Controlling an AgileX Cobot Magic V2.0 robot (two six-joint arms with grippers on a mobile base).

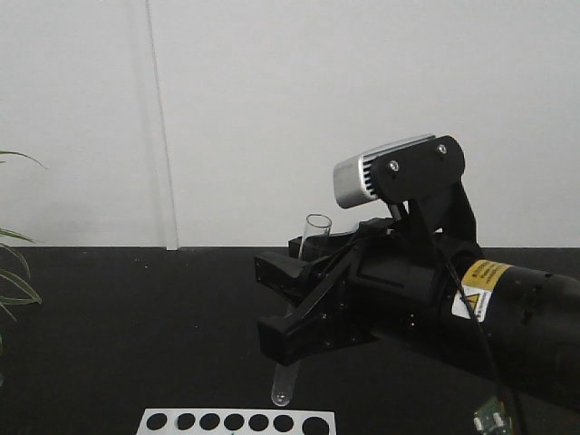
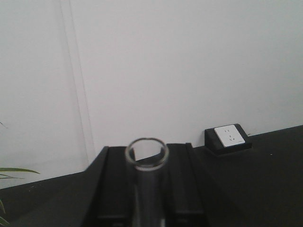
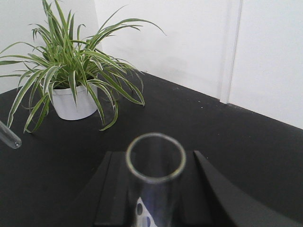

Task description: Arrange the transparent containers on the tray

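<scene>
One transparent container, a slim clear test tube (image 1: 285, 379), hangs nearly upright above the dark table, its round bottom just over a white rack. My right gripper (image 1: 283, 304) is shut on it mid-length. In the right wrist view the same tube (image 3: 154, 198) sits between the black fingers (image 3: 113, 189), open rim toward the camera. My left gripper (image 2: 147, 163) is shut on another test tube (image 2: 147, 194), rim up, against the white wall; it is outside the front view. The round end of a tube (image 3: 8, 136) shows at the left edge. The tray is the white rack.
A white rack with round holes (image 1: 237, 422) lies at the table's near edge under the held tube. A potted spider plant (image 3: 71, 71) in a white pot stands at the left. A wall socket box (image 2: 229, 136) sits at the table's back edge.
</scene>
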